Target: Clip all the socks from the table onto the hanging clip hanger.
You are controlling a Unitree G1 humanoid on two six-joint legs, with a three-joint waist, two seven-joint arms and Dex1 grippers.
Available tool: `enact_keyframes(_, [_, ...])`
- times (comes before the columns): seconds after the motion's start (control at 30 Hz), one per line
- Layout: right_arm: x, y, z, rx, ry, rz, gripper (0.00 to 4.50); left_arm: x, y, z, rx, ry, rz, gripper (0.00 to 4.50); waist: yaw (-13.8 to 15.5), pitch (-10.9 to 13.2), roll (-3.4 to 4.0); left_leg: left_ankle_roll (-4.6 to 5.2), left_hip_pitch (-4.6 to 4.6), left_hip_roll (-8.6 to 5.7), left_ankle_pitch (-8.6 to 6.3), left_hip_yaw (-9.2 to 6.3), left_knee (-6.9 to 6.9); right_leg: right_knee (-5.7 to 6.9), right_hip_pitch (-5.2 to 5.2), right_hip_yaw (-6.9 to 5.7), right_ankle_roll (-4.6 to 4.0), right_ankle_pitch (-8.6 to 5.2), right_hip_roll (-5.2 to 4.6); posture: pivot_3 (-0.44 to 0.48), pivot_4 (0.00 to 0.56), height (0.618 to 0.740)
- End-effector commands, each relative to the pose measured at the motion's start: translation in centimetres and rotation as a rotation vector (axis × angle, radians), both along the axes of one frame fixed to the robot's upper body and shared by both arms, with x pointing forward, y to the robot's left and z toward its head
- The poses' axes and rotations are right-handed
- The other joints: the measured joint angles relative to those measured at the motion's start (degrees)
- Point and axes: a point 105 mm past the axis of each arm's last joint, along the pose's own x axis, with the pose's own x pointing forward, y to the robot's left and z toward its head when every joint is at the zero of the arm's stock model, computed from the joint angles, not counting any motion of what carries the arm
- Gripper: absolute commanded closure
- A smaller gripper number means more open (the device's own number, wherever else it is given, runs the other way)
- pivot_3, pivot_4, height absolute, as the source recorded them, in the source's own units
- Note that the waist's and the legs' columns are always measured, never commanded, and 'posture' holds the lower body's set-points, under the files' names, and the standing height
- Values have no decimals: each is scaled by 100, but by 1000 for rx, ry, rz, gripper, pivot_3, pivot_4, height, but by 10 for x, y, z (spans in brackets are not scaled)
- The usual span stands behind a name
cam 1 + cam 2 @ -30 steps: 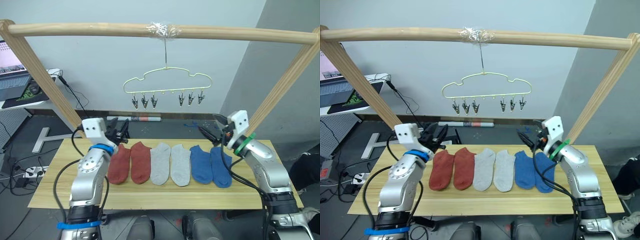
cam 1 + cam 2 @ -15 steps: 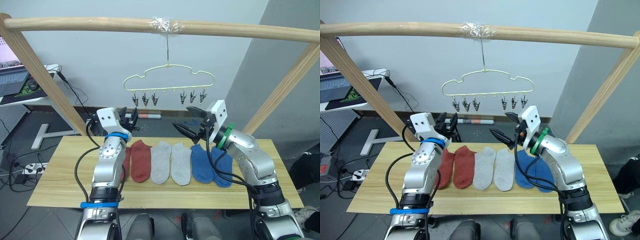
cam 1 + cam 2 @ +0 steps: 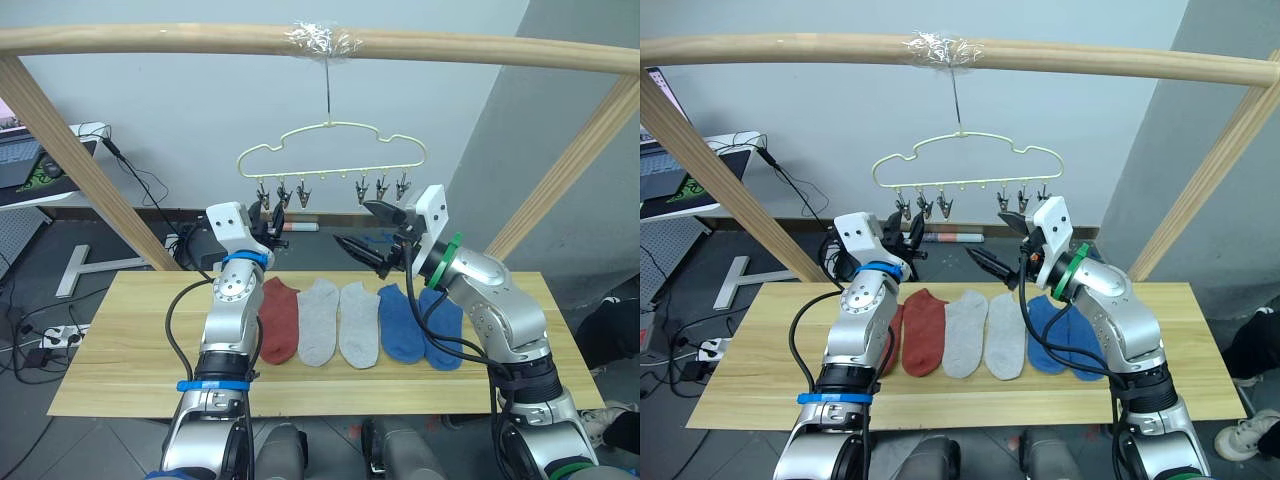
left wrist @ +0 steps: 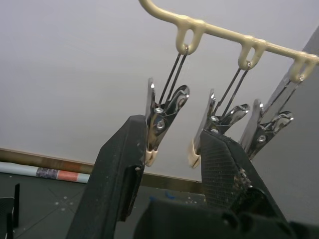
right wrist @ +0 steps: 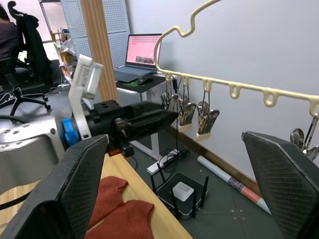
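Both arms are moving toward the clip hanger (image 3: 330,155); the left hand (image 3: 268,222) is partly open and the right hand (image 3: 366,230) wide open, both empty, above the socks (image 3: 340,322) on the bench (image 3: 120,340).

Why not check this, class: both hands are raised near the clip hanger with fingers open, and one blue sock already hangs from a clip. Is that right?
Not quite. No sock hangs from a clip: the clip hanger is bare, and both blue socks lie on the table, as the left eye view shows. The left hand and right hand are indeed raised and open.
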Motion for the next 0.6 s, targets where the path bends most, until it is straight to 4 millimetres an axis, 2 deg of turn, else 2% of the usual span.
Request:
enact_keyframes(0.03, [-6,4,20,22,-64,29,0,3,1,18,2,-70,14,2487,1,11,-4,0,-8,0,0,2,0,4,-11,2,0,1,0,-59,213,740])
enact_keyframes(0.37, [-6,5,24,27,-68,34,0,5,9,23,8,-94,49,2487,-2,30,-3,0,-16,1,0,1,0,4,-17,0,0,1,-1,-59,218,740])
enact_keyframes(0.6, [-5,5,26,32,-68,32,0,9,4,30,-7,-111,46,2487,-3,43,-5,0,-16,1,0,0,1,5,-17,-1,1,1,-1,-60,222,740])
